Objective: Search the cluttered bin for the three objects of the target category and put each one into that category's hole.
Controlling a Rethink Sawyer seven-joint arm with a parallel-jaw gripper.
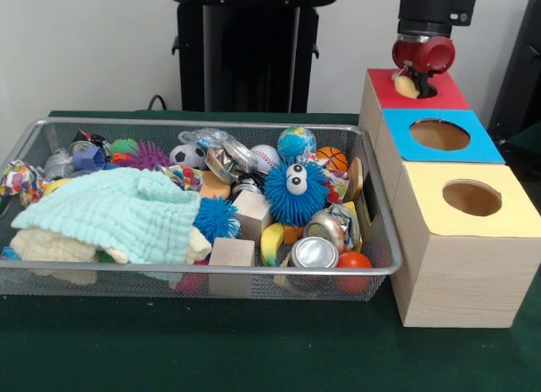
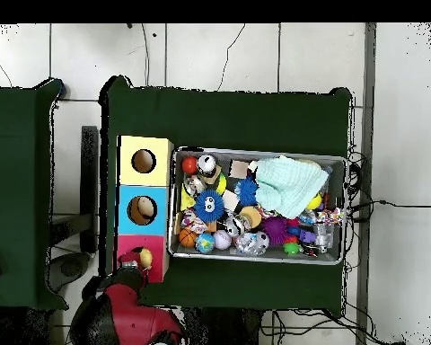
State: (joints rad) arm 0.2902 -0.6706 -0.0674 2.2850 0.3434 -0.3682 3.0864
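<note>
My gripper (image 1: 418,78) hangs over the round hole (image 1: 428,91) in the red top of the far wooden box (image 1: 448,92). It is shut on a pale yellow soft toy (image 1: 406,85), which sits at the hole's left rim. In the overhead view the gripper (image 2: 132,260) and the toy (image 2: 145,259) are over the red box (image 2: 154,244). The wire mesh bin (image 1: 211,122) stands left of the boxes, full of clutter, and also shows in the overhead view (image 2: 255,151). A tan-orange toy shows in it.
A blue-topped box (image 1: 486,143) and a yellow-topped box (image 1: 516,208) stand in a row in front of the red one. The bin holds a fuzzy blue ball with googly eyes (image 1: 296,191), a mint cloth (image 1: 118,213), wooden cubes (image 1: 231,255), cans (image 1: 314,253) and small balls.
</note>
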